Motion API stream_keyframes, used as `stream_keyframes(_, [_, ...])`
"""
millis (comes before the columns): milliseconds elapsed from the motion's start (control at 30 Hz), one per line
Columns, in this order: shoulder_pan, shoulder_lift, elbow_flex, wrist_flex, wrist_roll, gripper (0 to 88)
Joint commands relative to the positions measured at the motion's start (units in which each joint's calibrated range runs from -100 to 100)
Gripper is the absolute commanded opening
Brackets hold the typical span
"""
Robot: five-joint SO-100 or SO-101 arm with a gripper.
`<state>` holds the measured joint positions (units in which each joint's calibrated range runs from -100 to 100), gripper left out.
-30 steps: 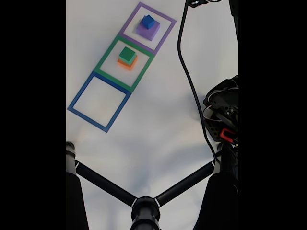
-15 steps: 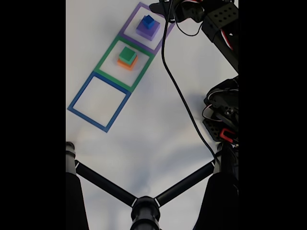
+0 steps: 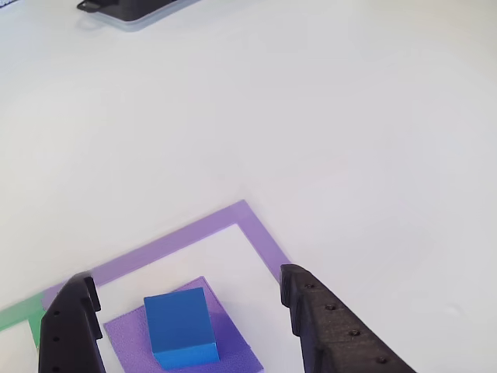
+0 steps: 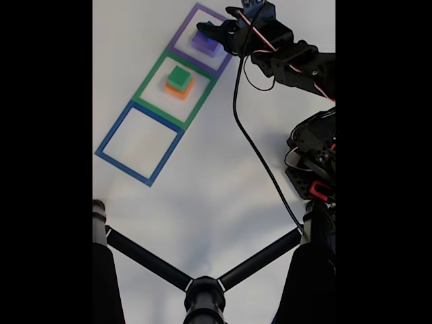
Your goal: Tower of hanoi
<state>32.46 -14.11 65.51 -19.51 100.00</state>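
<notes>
The blue block (image 3: 178, 326) sits on top of the purple block (image 3: 237, 346) inside the purple tape square (image 3: 163, 247). My gripper (image 3: 186, 280) is open, with one black finger (image 3: 74, 330) to the left of the blue block and the other (image 3: 330, 326) to the right, neither touching it. In the fixed view the gripper (image 4: 214, 28) hovers over the purple block (image 4: 201, 44) and covers most of the blue one. The green block (image 4: 179, 76) rests on the orange block (image 4: 182, 90) in the green tape square (image 4: 148, 76).
A blue tape square (image 4: 112, 128) lies beside the green one with nothing in it. The arm's base (image 4: 314, 162) and a black cable (image 4: 260, 155) are at the right. Black tripod legs (image 4: 145, 258) cross the bottom. A dark object (image 3: 132, 8) lies at the table's far edge.
The arm has swung down from the top right edge and now reaches over the purple square, its open gripper around the blue block. The blocks have not moved.
</notes>
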Motion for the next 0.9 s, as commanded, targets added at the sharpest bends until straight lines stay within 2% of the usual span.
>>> stream_keyframes(0, [-1.08,4.81,-0.58,-8.21,0.0,26.1])
stream_keyframes(200, [-1.69,10.9,-0.67,-13.64,0.0,25.3])
stream_keyframes(567, [-3.37,14.83,-0.94,-16.63,0.0,22.4])
stream_keyframes(867, [-3.83,16.75,-2.58,-16.79,0.0,15.2])
